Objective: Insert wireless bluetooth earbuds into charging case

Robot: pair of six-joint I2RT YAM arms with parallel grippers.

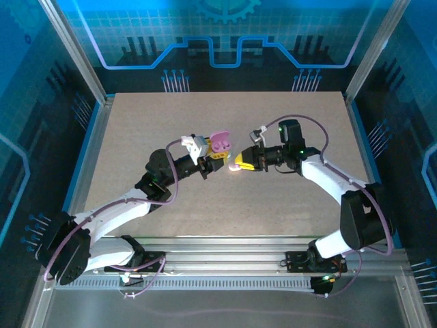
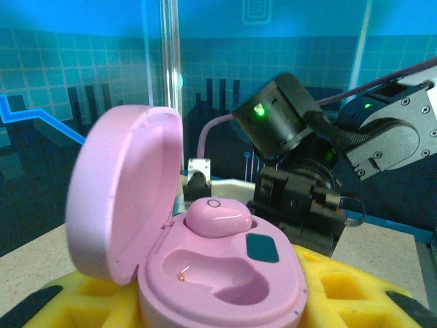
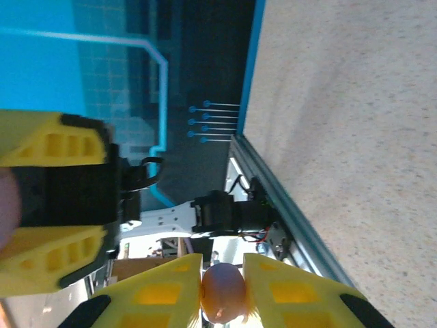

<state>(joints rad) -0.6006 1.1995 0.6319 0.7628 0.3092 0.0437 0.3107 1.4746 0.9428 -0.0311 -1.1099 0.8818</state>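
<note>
Open pink case (image 2: 205, 277) gripped in left gripper (image 1: 217, 157) over table (image 1: 269, 117) middle. First earbud (image 2: 217, 217) seated in case socket. Second earbud (image 3: 222, 295) pinched between narrowed jaws of right gripper (image 1: 242, 162), near case.

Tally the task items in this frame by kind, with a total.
charging case: 1, open, in the left gripper
earbuds: 2, a seated earbud in the case and a held earbud in the right gripper
total: 3
</note>
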